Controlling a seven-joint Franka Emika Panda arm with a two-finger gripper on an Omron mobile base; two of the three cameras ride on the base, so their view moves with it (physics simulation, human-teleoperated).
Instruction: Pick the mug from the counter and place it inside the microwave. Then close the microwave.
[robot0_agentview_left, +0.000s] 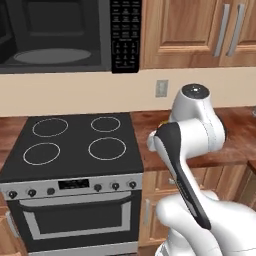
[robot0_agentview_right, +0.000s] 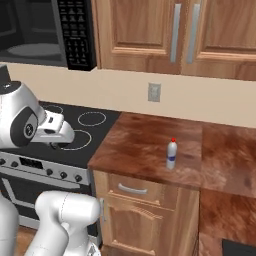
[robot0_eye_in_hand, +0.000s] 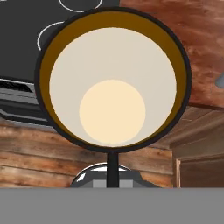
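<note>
One small black cylindrical mug (robot0_eye_in_hand: 113, 78) with a pale cream inside is seen close up in the hand view, its round mouth facing the camera and a thin dark handle sticking out from its lower rim; the two-finger gripper (robot0_eye_in_hand: 112, 175) is clamped on that handle, jaws drawn together. The mug is carried clear of the reddish-brown wood-grain counter (robot0_agentview_right: 145, 145), above the line where the counter edge meets the black stovetop (robot0_agentview_left: 75, 142) with its four white ring burners. Open air is left between the stovetop and the large black microwave (robot0_agentview_left: 60, 35) mounted above it; the cavity is seen open, one round turntable (robot0_agentview_left: 52, 55) visible inside, and one button panel (robot0_agentview_left: 126, 35) with white labels is placed at its right edge. One slim white bottle (robot0_agentview_right: 171, 154) with a red cap is stood upright on the counter, well apart from the stove edge. Two wooden cabinet doors (robot0_agentview_right: 170, 32) are hung right of the microwave, and one wall outlet (robot0_agentview_right: 154, 92) is set below them.
</note>
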